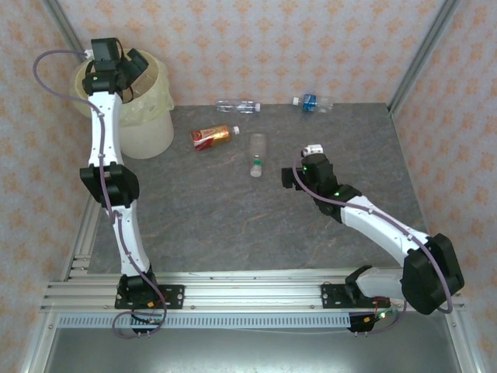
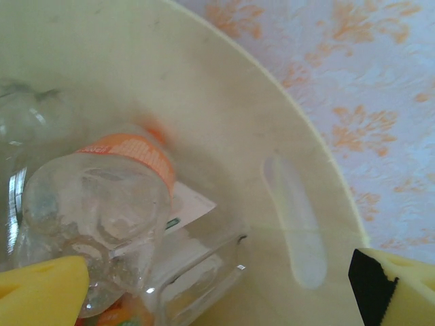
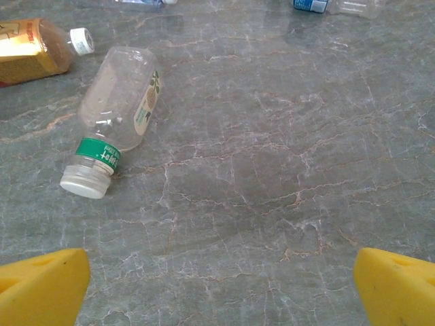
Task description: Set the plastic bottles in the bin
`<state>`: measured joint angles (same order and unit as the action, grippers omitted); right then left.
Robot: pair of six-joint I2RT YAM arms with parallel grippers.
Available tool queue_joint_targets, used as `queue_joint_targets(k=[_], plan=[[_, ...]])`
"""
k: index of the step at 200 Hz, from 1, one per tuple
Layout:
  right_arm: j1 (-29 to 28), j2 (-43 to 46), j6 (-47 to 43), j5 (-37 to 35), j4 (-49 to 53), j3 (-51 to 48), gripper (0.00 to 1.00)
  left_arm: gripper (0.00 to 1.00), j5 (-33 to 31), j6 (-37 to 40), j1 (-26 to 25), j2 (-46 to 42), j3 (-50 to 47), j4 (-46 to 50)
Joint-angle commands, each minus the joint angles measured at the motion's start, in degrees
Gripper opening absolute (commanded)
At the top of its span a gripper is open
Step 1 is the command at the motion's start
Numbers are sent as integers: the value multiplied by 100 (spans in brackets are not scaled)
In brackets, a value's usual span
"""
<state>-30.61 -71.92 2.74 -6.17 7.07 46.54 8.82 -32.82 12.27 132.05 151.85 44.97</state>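
Spongy yellow pads (image 3: 42, 284) gape (nothing held): right gripper (image 3: 221, 285) over veined stone table (image 3: 272, 170), left gripper (image 2: 217, 292) over smooth round bin (image 2: 224, 88).

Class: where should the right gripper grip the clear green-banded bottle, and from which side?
Grip the clear bottle at mid body, beyond the green band, from above. It lies on its side, cap nearest the open right gripper, so both long sides are free; the gripper should straddle it across its long axis.
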Motion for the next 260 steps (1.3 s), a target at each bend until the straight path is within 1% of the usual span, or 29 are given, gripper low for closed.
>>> queue_joint_targets(k=[1, 17, 44, 47, 52, 78, 103, 126, 162, 175, 179, 190, 199, 222, 249, 260], plan=[[-2, -102, -6, -200, 124, 190, 99, 100, 201, 19, 6, 79, 275, -478], [-2, -164, -2, -215, 126, 193, 99, 100, 261, 90, 6, 153, 277, -602], [0, -292, -12, -235, 120, 228, 99, 100, 569, 188, 8, 284, 276, -861], [-3, -312, -11, -235, 118, 243, 99, 100, 607, 335, 12, 298, 275, -896], [-3, -335, -12, -222, 117, 249, 99, 100, 649, 372, 8, 316, 275, -959], [-1, -485, 40, -184, 108, 328, 99, 100, 604, 393, 11, 430, 284, -1160], [1, -612, 100, -127, 110, 397, 99, 100, 516, 338, 7, 587, 289, -1078], [-1, -671, 121, -99, 151, 452, 99, 100, 681, 281, 3, 668, 283, -857], [-3, -643, 128, -116, 173, 452, 99, 100, 164, 260, 36, 622, 284, -425], [0, -614, 131, -110, 197, 452, 99, 100, 412, 256, 57, 605, 284, -408], [-6, -608, 134, -112, 198, 450, 99, 100, 523, 91, 57, 603, 279, -402], [-4, -572, 154, -120, 216, 436, 99, 100, 819, 33, 27, 569, 275, -343], [-1, -544, 171, -128, 204, 413, 99, 100, 880, 45, -24, 517, 275, -201], [2, -468, 175, -122, 206, 373, 99, 100, 641, 144, -149, 199, 109, 108], [-2, -403, 160, -136, 233, 348, 99, 100, 497, 51, -205, -488, -694, -109], [2, -371, 156, -146, 232, 331, 99, 100, 341, 13, -242, -809, -1123, -78]])
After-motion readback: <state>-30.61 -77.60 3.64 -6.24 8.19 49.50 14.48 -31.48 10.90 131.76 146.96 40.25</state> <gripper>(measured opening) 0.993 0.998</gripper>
